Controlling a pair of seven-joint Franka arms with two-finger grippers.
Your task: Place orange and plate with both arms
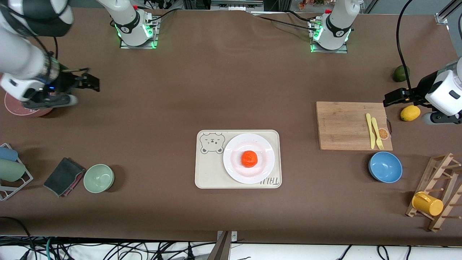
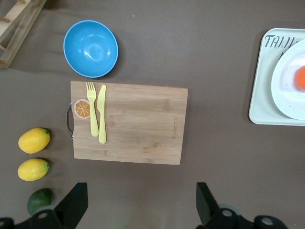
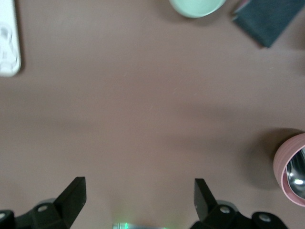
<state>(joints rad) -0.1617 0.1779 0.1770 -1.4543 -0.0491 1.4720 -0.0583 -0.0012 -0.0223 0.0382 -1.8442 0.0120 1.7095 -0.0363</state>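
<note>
- Sitting on the plate [image 1: 248, 158], the orange [image 1: 249, 159] is near its centre, and the plate lies on the bear-print tray [image 1: 209, 173] mid-table, so the placing looks done.
- Left gripper [image 1: 391, 98] hangs over bare table beside the cutting board [image 1: 346, 124], jaws wide and empty.
- Right gripper [image 1: 90, 82] hangs near the pink cup [image 1: 14, 108], jaws also wide and empty.
- Bare table surrounds the tray; both arms are well clear of it.

The cream rectangular bear-print tray [image 1: 211, 171] carries dark lettering at its corner, at about five o'clock from the round white plate [image 1: 232, 166]; it reads roughly "TAIII", partly covered.
</note>
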